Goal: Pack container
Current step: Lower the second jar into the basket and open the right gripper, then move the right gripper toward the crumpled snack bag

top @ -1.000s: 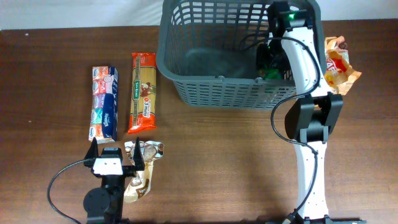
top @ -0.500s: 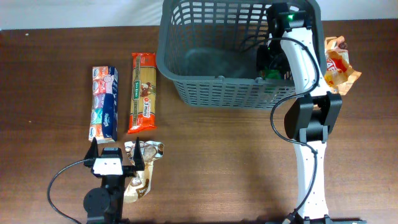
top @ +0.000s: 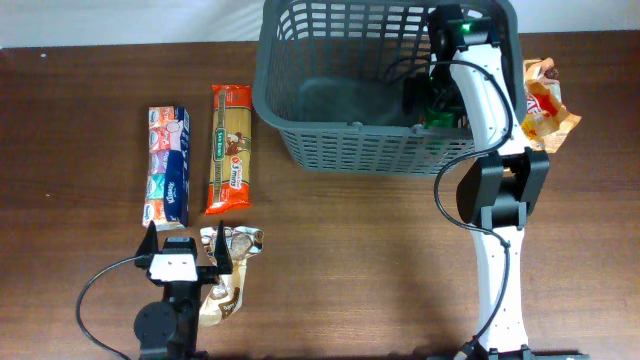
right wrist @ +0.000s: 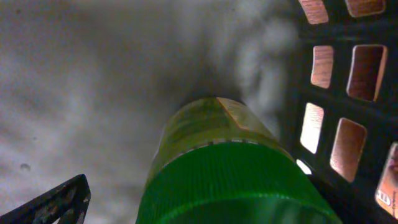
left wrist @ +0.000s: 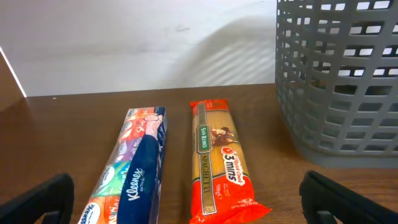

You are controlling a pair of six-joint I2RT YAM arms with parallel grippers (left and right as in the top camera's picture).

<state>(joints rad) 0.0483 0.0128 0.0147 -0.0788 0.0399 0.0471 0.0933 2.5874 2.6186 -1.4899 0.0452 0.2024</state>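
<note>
- Left gripper: jaws spread wide, nothing held, well above the table. A crumpled silver-and-beige foil packet lies partly under its right finger. I'd expect a level forward move to pass well above it.
- Ahead of that gripper, a blue printed tissue pack and a long orange spaghetti packet lie side by side, close together. A wide reach for one may shove the other.
- The large dark grey plastic lattice basket stands ahead and to the right of the left gripper and surrounds the right one.
- Right gripper: down inside the basket, jaws look parted, the one finger I can see clear of the green ribbed-cap bottle directly below. The lattice wall is tight beside it, so a crooked lift could clip the cap or the wall.
- An orange-and-white snack bag lies outside that wall, to the gripper's right. The arm's cable might catch the rim on the way over.
</note>
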